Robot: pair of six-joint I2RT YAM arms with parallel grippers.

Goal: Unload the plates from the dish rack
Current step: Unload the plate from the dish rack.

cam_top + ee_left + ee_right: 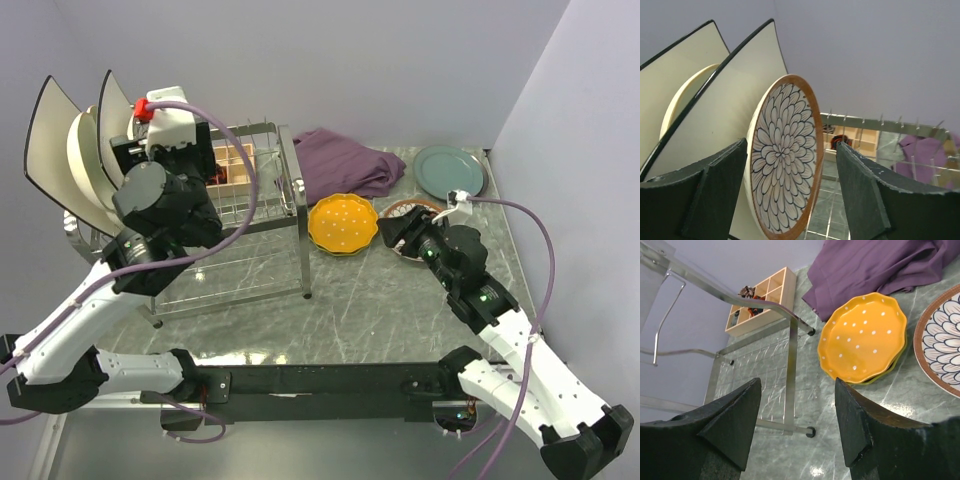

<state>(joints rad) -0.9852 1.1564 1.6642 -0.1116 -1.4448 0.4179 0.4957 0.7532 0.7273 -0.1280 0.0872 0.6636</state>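
Note:
Several plates stand upright at the left end of the dish rack (250, 190): two white square ones with dark rims (740, 95), a round cream one (685, 95) between them, and a brown-patterned one (785, 155) in front. My left gripper (792, 192) is open and straddles the brown-patterned plate's rim, with a gap still showing at the right finger (865, 195). On the table lie an orange dotted plate (865, 337) on a lime one (890, 371), a second brown-patterned plate (942, 350) and a teal plate (450, 171). My right gripper (797, 425) hangs open and empty over the table.
A purple cloth (345, 160) lies behind the orange plate. A small wooden compartment box (760, 300) sits beyond the rack. The rack's steel leg (790, 365) stands just ahead of my right gripper. Walls close in at the back and right.

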